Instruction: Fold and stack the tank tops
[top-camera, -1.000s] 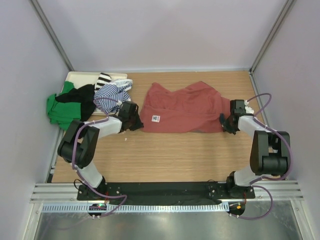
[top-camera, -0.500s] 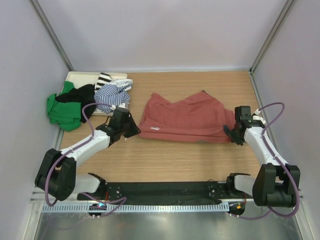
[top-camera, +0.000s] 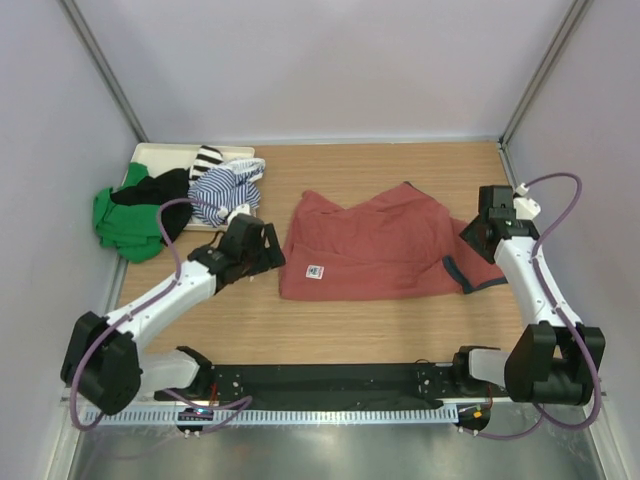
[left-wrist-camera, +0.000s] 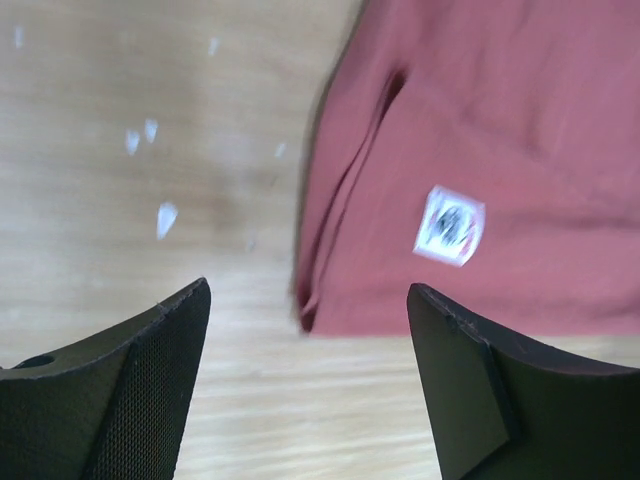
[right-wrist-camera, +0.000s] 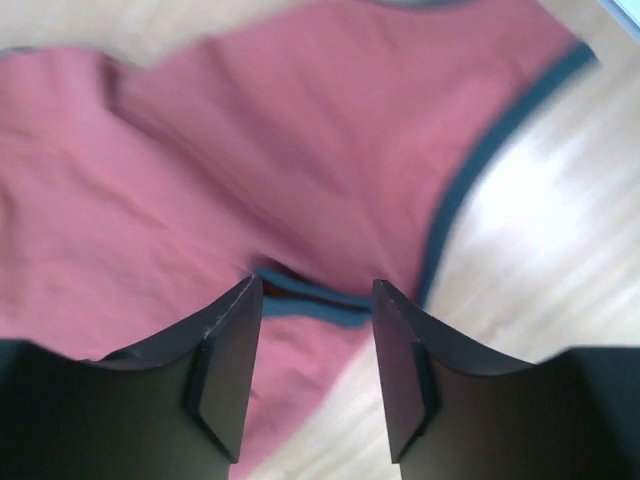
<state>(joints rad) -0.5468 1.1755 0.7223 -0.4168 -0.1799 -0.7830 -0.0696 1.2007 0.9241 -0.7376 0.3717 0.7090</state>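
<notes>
the brick-red tank top lies spread on the table, with its small white label facing up. my left end effector hangs just beside the left edge of this top, jaws wide, holding nothing. my right end effector hangs over its right edge with the dark trim, jaws apart more narrowly, gripping nothing. left of the top, the striped tank top lies on a pile of other clothes

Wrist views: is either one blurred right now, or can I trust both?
Left wrist: slightly soft, the label on the red tank top smeared unreadable. Right wrist: heavily blurred, with glare on the table. Top external: sharp, evenly lit.
</notes>
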